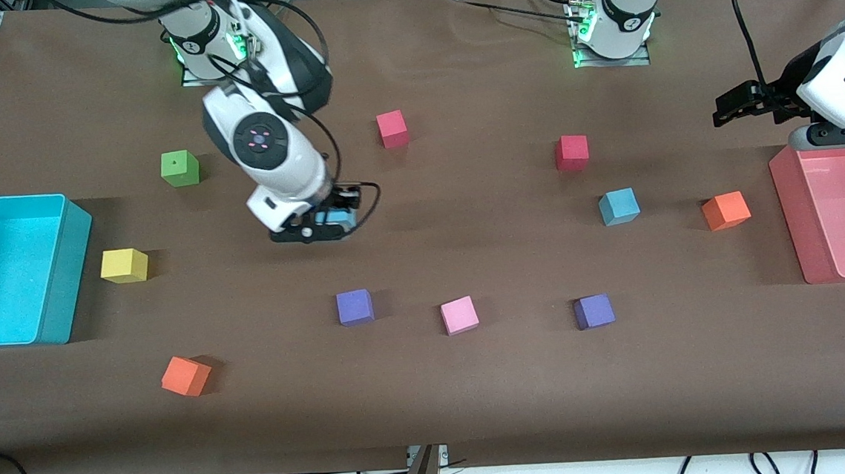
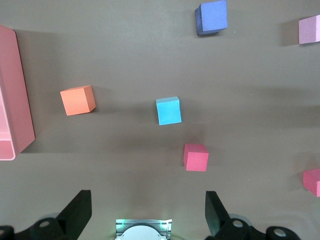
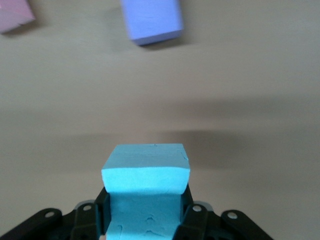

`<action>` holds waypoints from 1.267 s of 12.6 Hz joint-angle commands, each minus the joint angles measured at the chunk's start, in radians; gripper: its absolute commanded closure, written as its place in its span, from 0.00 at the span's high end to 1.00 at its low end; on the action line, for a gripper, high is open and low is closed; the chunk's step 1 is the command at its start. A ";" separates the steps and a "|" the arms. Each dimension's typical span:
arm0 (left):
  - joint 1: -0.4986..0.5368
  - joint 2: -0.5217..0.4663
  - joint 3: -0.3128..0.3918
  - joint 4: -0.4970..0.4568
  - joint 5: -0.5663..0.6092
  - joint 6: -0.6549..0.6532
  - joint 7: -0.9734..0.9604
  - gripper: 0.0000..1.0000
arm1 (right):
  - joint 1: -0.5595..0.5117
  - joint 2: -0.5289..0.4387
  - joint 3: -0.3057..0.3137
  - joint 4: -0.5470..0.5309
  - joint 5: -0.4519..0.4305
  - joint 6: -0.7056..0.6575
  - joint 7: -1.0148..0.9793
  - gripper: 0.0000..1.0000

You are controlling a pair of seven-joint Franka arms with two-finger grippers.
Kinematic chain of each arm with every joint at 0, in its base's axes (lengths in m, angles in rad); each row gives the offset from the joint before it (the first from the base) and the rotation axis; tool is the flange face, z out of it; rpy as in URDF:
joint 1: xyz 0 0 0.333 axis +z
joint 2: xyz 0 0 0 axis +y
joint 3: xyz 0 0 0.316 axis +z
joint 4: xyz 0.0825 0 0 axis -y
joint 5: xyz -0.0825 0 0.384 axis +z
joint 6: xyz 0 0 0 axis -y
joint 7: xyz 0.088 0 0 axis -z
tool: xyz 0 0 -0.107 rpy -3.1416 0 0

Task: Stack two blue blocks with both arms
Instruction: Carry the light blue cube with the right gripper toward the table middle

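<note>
Brown cloth covers the whole table, wrinkled a little near the arm bases, and cables hang in a tangle below its nearest edge. A cyan bin sits at the right arm's end and a pink tray at the left arm's end.

Coloured cubes lie scattered between them: green, yellow, two orange, two red, two purple and one pink.

The right gripper is over the middle of the cloth with its fingers closed on a blue block, which is held clear of the surface.

The other blue block rests on the cloth toward the left arm's end, near a red cube and an orange cube.

The left gripper waits up high above the pink tray's corner, fingers spread wide with nothing between them.
</note>
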 commanded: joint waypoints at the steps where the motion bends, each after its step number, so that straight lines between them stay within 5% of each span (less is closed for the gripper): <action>1: 0.005 -0.010 -0.008 0.007 -0.011 -0.007 0.004 1.00 | 0.075 0.118 0.003 0.057 -0.013 0.149 0.086 0.27; 6: 0.006 -0.007 0.000 0.007 -0.010 -0.006 0.007 1.00 | 0.157 0.267 -0.004 0.152 -0.078 0.206 0.114 0.27; 13: 0.014 0.035 -0.006 0.001 -0.002 0.011 0.007 1.00 | 0.189 0.325 -0.006 0.180 -0.139 0.269 0.145 0.32; 14: 0.011 0.046 -0.006 -0.008 0.001 0.039 0.007 1.00 | 0.194 0.328 -0.007 0.180 -0.145 0.275 0.143 0.47; 15: 0.009 0.065 -0.008 -0.019 0.003 0.074 0.007 1.00 | 0.201 0.330 -0.006 0.180 -0.180 0.275 0.143 0.96; 16: 0.009 0.069 -0.008 -0.072 0.004 0.141 0.007 1.00 | 0.202 0.330 -0.007 0.180 -0.208 0.275 0.142 1.00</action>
